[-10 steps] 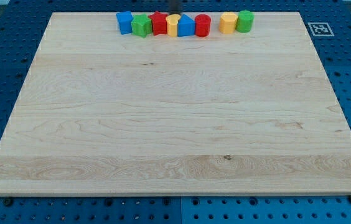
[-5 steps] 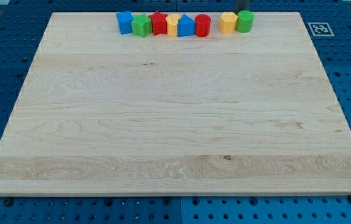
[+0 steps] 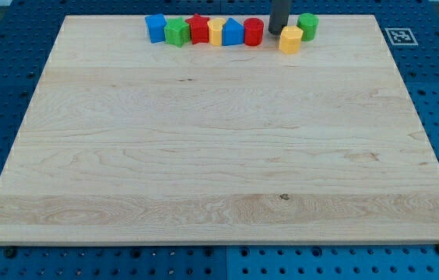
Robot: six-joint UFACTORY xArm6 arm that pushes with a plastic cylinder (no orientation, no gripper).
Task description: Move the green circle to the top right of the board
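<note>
The green circle (image 3: pixel 307 26), a short cylinder, stands near the board's top edge, right of centre. My tip (image 3: pixel 275 31) is just left of it, between the red cylinder (image 3: pixel 253 31) and the yellow block (image 3: pixel 290 39), touching or nearly touching the yellow block's left side. The yellow block sits a little below and left of the green circle, touching or almost touching it.
A row of blocks lines the top edge left of my tip: blue block (image 3: pixel 156 27), green block (image 3: pixel 177 33), red star-like block (image 3: pixel 198 29), yellow block (image 3: pixel 216 33), blue block (image 3: pixel 233 33). A marker tag (image 3: pixel 398 36) lies off the board's top right corner.
The rod moved in between the red cylinder and the yellow block. The yellow block moved down and slightly right. The green circle stayed almost in place.
</note>
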